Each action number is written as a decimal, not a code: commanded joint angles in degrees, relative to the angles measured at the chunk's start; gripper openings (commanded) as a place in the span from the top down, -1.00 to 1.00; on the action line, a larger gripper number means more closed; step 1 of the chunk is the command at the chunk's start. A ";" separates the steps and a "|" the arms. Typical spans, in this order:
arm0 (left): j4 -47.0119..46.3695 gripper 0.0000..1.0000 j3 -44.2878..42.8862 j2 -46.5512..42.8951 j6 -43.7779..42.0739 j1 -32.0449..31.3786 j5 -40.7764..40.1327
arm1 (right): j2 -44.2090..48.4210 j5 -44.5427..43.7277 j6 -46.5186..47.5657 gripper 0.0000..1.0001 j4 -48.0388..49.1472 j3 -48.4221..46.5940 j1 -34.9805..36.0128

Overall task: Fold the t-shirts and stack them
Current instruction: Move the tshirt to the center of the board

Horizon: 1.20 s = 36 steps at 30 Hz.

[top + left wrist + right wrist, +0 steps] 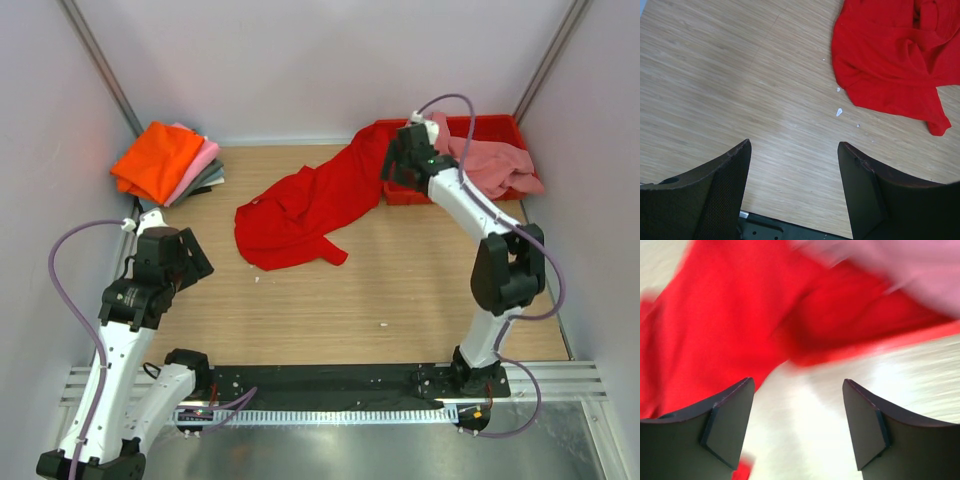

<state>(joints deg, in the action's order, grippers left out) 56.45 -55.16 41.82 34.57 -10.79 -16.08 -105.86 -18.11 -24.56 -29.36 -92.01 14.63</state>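
A bright red t-shirt (305, 205) lies crumpled on the wooden table, stretching from the centre up to the red tray (505, 128); its lower corner shows in the left wrist view (890, 55). A dusty pink t-shirt (490, 160) hangs over the tray's front. A folded stack (165, 160) of orange, light pink and grey shirts sits at the back left. My right gripper (398, 160) is open above the red shirt's upper end by the tray, with bare table between its fingers; red cloth (740, 315) lies just beyond. My left gripper (190, 258) is open over bare table at the left.
The rigid red tray stands at the back right against the wall. Small white flecks (839, 112) lie on the wood near the red shirt's edge. White walls close in the table on three sides.
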 commanded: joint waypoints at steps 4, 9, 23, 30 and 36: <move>-0.99 -0.42 -1.01 -0.08 0.24 0.42 -0.10 | 10.33 14.32 -6.64 -0.45 10.37 19.11 9.00; -0.99 -0.42 -1.01 0.01 0.15 0.50 0.17 | 7.95 17.41 -10.07 -0.44 12.14 23.45 15.07; -1.34 -0.42 -0.65 -2.27 0.15 0.50 0.17 | -2.41 20.04 -12.44 -0.04 15.83 23.28 21.31; -1.34 -0.43 -0.74 -3.06 0.32 0.50 -0.27 | -1.46 21.62 -12.97 0.97 14.70 19.51 22.89; -1.25 -0.43 -0.74 -2.89 0.33 0.85 -0.36 | 6.88 19.80 -14.82 0.97 11.17 5.39 31.39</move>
<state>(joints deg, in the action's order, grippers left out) 56.42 -55.16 39.20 34.54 -10.37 -15.92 -107.77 2.85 -37.87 -19.18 -77.32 40.01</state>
